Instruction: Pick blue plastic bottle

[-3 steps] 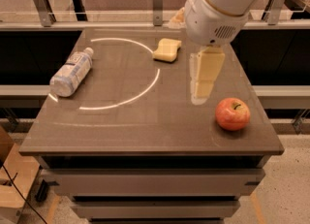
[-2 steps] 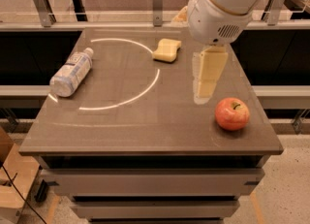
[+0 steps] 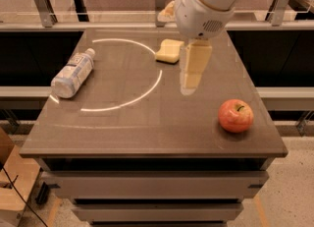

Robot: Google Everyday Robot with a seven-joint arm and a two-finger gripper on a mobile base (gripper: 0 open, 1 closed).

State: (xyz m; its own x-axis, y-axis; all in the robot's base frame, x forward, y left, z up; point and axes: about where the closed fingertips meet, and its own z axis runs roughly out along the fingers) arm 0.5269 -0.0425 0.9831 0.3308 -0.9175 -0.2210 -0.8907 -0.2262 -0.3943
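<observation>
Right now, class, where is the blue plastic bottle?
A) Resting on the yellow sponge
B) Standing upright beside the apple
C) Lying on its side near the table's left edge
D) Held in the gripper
C: the blue plastic bottle lies on its side by the left edge of the table, while the gripper hangs above the table's middle right, away from it.

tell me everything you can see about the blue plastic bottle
The blue plastic bottle is clear, pale bluish plastic with a white cap and a pale label. It lies on its side near the left edge of the table, cap pointing away, touching only that surface. The gripper hangs well to its right, apart from it.
</observation>
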